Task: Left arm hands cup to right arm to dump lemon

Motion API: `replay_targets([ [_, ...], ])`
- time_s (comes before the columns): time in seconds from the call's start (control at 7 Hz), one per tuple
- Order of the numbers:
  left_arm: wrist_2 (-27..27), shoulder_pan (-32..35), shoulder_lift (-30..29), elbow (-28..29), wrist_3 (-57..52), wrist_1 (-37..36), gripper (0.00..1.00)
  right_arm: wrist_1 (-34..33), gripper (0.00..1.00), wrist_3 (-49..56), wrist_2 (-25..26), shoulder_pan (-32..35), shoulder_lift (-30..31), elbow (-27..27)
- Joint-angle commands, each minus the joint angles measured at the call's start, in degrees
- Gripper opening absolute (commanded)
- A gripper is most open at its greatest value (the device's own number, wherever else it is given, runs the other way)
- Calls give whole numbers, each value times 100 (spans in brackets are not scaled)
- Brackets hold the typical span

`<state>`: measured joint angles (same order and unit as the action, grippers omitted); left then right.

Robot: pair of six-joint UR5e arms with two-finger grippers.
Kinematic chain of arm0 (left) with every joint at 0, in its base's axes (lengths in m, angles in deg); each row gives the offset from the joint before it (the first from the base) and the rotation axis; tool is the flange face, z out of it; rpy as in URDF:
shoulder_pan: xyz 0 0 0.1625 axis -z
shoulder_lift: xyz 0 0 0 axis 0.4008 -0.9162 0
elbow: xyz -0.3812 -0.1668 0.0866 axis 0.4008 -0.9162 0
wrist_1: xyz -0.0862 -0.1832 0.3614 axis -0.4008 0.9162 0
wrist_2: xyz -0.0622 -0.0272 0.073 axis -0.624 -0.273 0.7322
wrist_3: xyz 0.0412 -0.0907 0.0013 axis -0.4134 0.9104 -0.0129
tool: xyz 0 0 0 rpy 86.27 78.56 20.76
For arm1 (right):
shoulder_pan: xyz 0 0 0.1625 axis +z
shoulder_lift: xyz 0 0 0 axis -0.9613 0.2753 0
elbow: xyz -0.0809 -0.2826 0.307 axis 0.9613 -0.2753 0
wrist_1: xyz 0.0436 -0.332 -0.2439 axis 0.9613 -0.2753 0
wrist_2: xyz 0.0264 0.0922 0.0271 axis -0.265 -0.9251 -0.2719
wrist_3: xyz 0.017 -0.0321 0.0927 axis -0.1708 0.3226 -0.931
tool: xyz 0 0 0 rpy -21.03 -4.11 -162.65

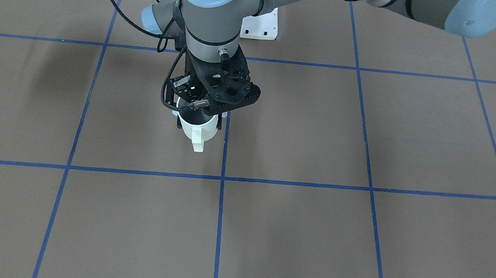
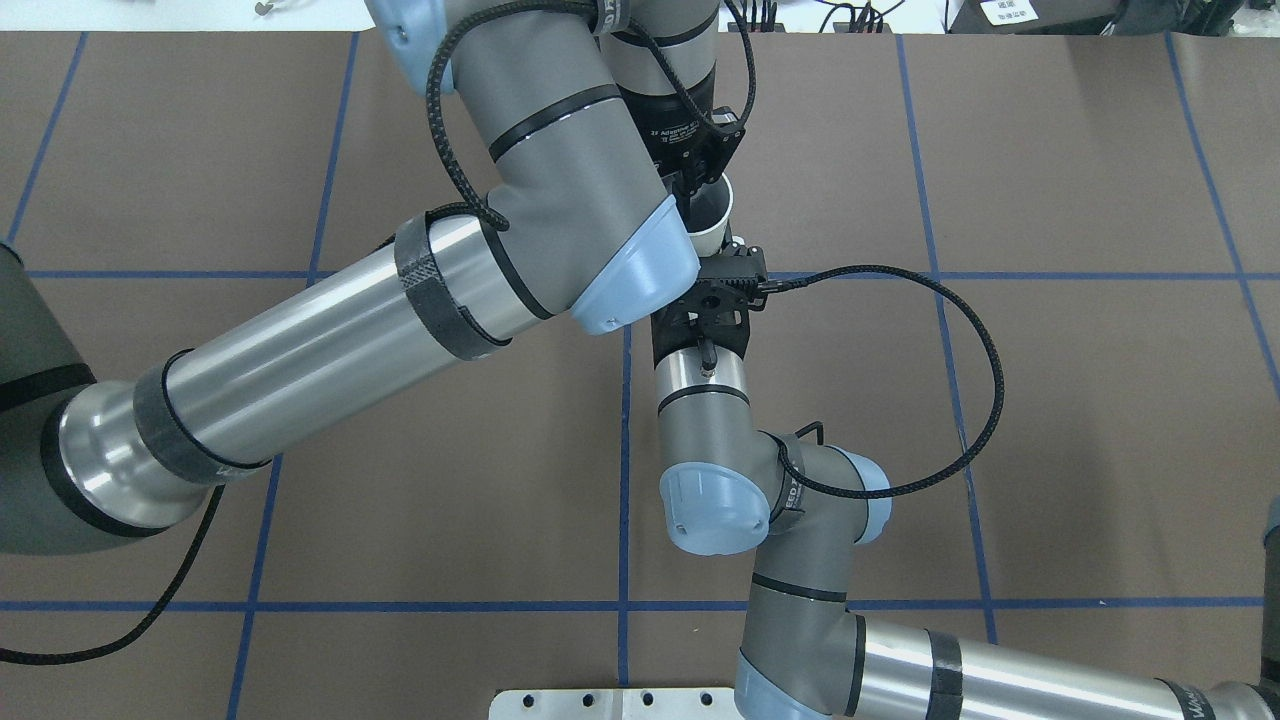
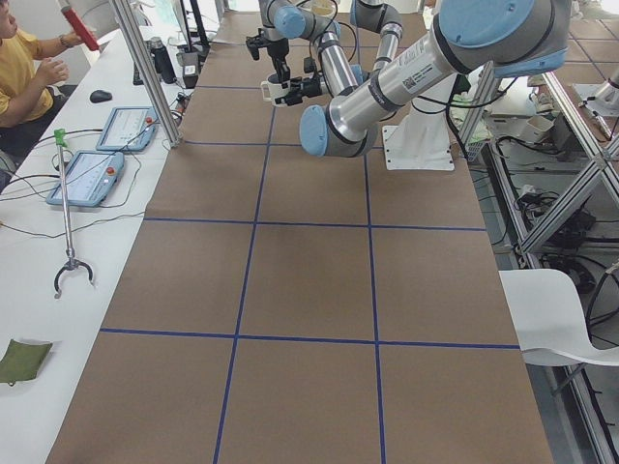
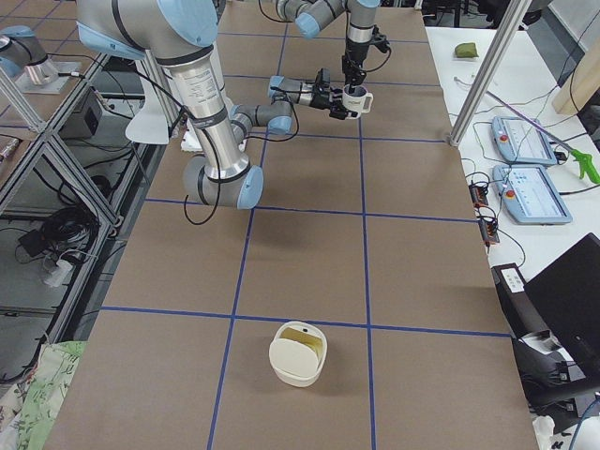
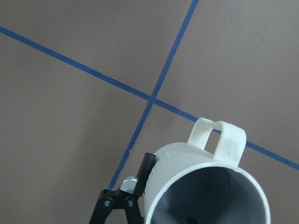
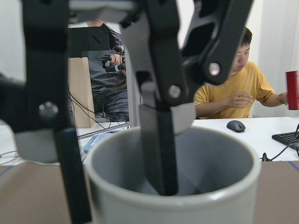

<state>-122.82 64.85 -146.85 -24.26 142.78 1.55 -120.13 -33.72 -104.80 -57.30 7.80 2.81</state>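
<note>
The cream-white cup (image 1: 196, 131) hangs upright above the table near its middle, with its handle towards the front camera. My left gripper (image 1: 198, 111) comes straight down under its black perforated bracket (image 1: 230, 89) and is closing on the cup's wall. One finger (image 6: 159, 154) is inside the cup and one finger (image 5: 145, 171) is outside. My right gripper (image 1: 199, 123) reaches in level from the robot's side. Its fingertips (image 1: 179, 122) stand close on either side of the cup's body; I cannot tell whether they press on it. The lemon is hidden; the cup's grey inside (image 5: 210, 200) shows none.
A cream tub (image 4: 298, 353) stands on the table towards the robot's right end. The right arm's black cable (image 2: 985, 380) loops loosely over the table. The white base plate (image 2: 600, 700) is at the robot's edge. Operators (image 3: 24, 68) sit at the side table.
</note>
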Motion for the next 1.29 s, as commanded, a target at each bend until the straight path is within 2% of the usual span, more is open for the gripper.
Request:
replay_targets([
  [0.0,0,0,4,-7,17,-12,35,7,45,0,1,-2,19,3],
  [0.43,0,9,4,-16,18,-64,35,16,44,0,1,-2,28,29],
  [0.86,0,9,4,-7,18,-73,19,25,44,9,1,7,63,38],
  [1.0,0,17,4,-7,18,-91,4,25,44,0,1,7,89,47],
  [1.14,0,18,4,-16,18,-126,0,25,44,0,19,7,89,56],
])
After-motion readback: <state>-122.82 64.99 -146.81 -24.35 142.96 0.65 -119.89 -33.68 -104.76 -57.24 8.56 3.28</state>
